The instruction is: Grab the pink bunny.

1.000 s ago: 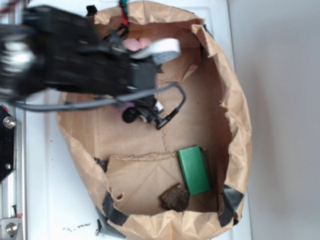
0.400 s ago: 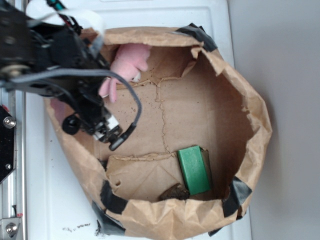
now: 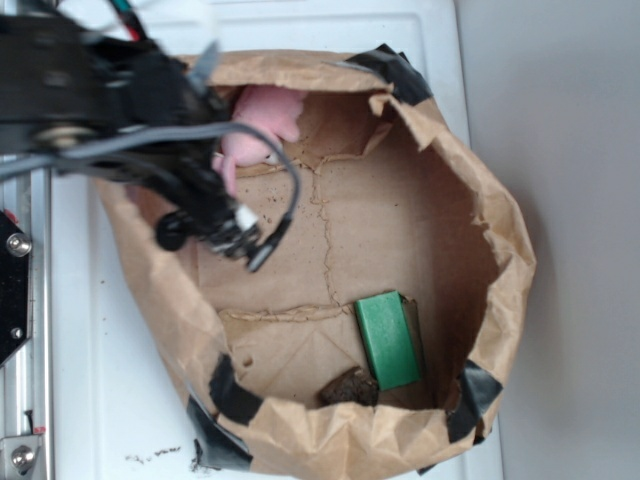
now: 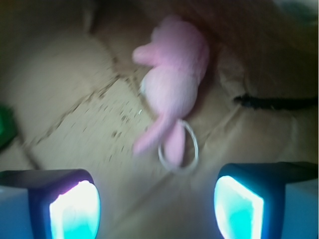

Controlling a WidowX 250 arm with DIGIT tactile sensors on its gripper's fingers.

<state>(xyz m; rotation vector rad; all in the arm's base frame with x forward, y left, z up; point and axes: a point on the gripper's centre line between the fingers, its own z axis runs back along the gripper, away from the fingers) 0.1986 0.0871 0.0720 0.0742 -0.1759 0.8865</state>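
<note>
Two glowing gripper (image 4: 157, 209) fingers (image 4: 75, 206) stand spread wide and empty. You have the soft pale-pink plush bunny (image 4: 172, 82) ahead at twelve o'clock on the brown paper bag's (image 3: 500, 250) floor, long axis pointing toward you, ears and white loop tag (image 4: 178, 147) nearest.

Bright, even light falls across a white moulded table (image 3: 120, 380), smooth with a raised lip running along its top edge, and a scatter of dark specks lies on it near the bottom left. Down the left side runs a silver metal rail (image 3: 38, 330) with round bolt heads, and a black bracket plate (image 3: 12, 290) is fixed beside it. To the right of the table, a plain pale grey surface (image 3: 580, 150) fills the whole side, flat, unmarked and softly shadowed beside the bag
</note>
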